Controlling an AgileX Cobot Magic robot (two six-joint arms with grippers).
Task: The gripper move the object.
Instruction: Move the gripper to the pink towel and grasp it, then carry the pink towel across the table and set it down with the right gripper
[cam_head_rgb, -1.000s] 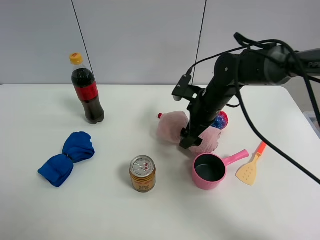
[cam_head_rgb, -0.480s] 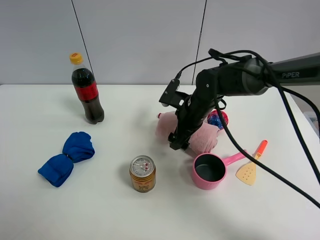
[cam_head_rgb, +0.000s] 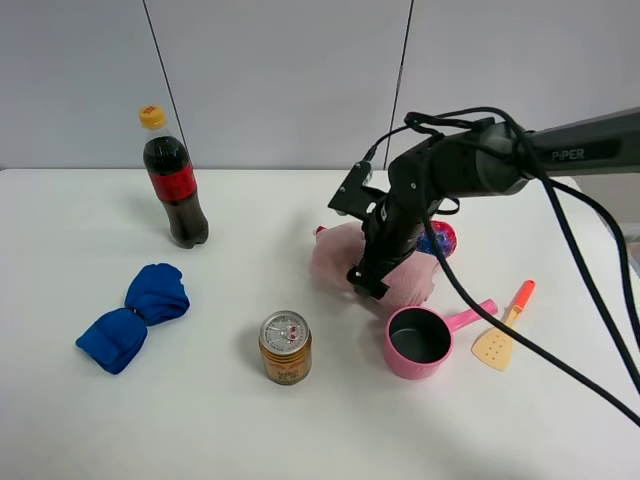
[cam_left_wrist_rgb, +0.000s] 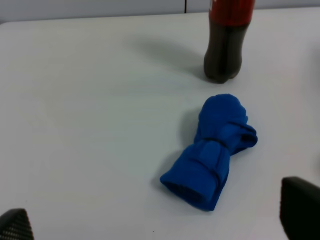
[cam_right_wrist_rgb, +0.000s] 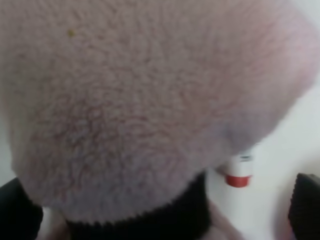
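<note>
The pink fluffy towel (cam_head_rgb: 335, 257) with a black band lies on the white table right of centre. My right gripper (cam_head_rgb: 367, 282) points down onto its middle, hiding the band in the exterior view. In the right wrist view the towel (cam_right_wrist_rgb: 150, 100) fills the frame, with the black band (cam_right_wrist_rgb: 145, 220) at its edge. The right gripper (cam_right_wrist_rgb: 160, 212) is open, one fingertip on each side of the towel. My left gripper (cam_left_wrist_rgb: 155, 222) is open and empty above the table near the blue cloth bundle (cam_left_wrist_rgb: 212, 152). It is out of the exterior view.
A cola bottle (cam_head_rgb: 175, 190) stands at the back left and the blue bundle (cam_head_rgb: 135, 317) lies at the left. A can (cam_head_rgb: 285, 346) stands in front. A pink saucepan (cam_head_rgb: 420, 340) stands just in front of the towel, and an orange spatula (cam_head_rgb: 503, 332) lies farther to the right. A red-capped white marker pen and a blue-red object (cam_head_rgb: 440, 238) lie behind the towel.
My right arm has folded lower over the towel. The gripper moved left, then a little back to the right. The towel stays in about the same place.
</note>
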